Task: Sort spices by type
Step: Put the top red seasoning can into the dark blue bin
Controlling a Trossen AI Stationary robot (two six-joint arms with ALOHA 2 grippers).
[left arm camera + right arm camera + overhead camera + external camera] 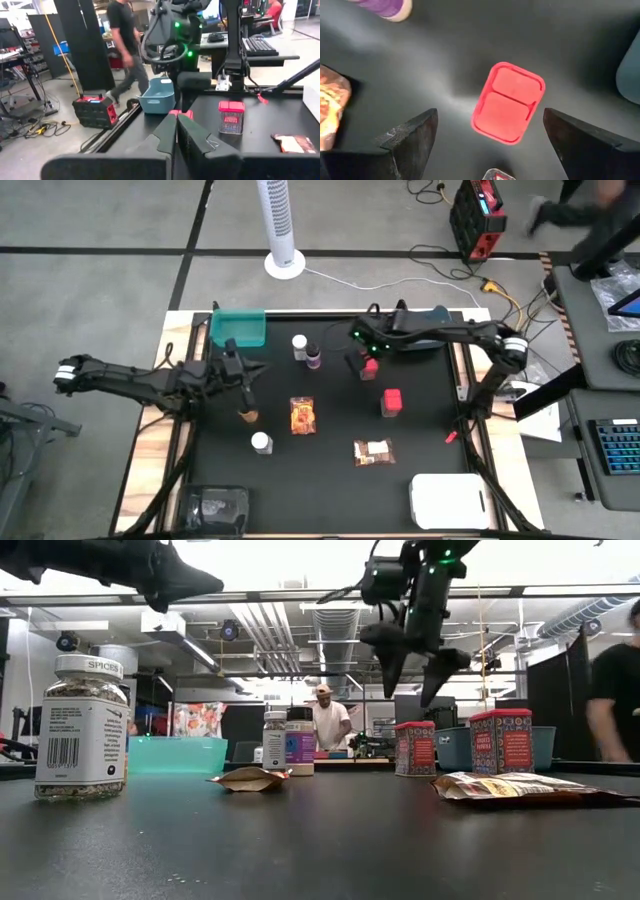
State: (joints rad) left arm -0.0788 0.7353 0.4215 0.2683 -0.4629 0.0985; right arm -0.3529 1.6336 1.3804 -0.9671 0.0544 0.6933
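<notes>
Two red boxes stand upright on the black worktop (210, 450). One red box (508, 101) sits right under the right gripper (487, 137), and the other red box (391, 402) stands a little way off, toward the worktop's front. From above, the near one shows a red lid that is a bit longer than it is wide, with a line across its middle. Its long side runs slanted between the two fingers (410, 135). Those fingers are spread wide and hang above the box without touching it. They hold nothing.

The orange packet (303, 416) and the brown packet (374, 452) lie flat near the middle. A white-capped bottle (262, 443) stands nearer the front.

The left gripper (247, 370) waits over the left side, near the teal bin (238, 328). Its fingers are pressed together and hold nothing.
</notes>
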